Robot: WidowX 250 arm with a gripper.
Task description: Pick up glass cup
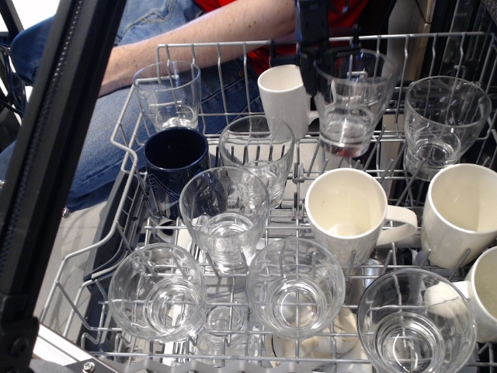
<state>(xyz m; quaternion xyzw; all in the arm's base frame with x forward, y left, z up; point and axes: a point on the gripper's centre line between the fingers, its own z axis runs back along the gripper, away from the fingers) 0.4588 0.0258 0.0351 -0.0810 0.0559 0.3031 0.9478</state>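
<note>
The glass cup (351, 105) is a clear tumbler at the back of the wire dish rack (140, 167), right of a white mug (283, 97). It hangs tilted a little, with its thick base above the rack wires. My gripper (314, 76) comes down from the top edge and is shut on the cup's left rim, one finger outside the wall. The upper part of the gripper is cut off by the frame.
Several other clear glasses stand in the rack, among them one at back left (167, 95) and one at back right (444, 120). A dark blue mug (175, 163) and white mugs (348, 214) stand mid-rack. A person's arm (194, 35) lies behind. A black post (58, 171) crosses the left foreground.
</note>
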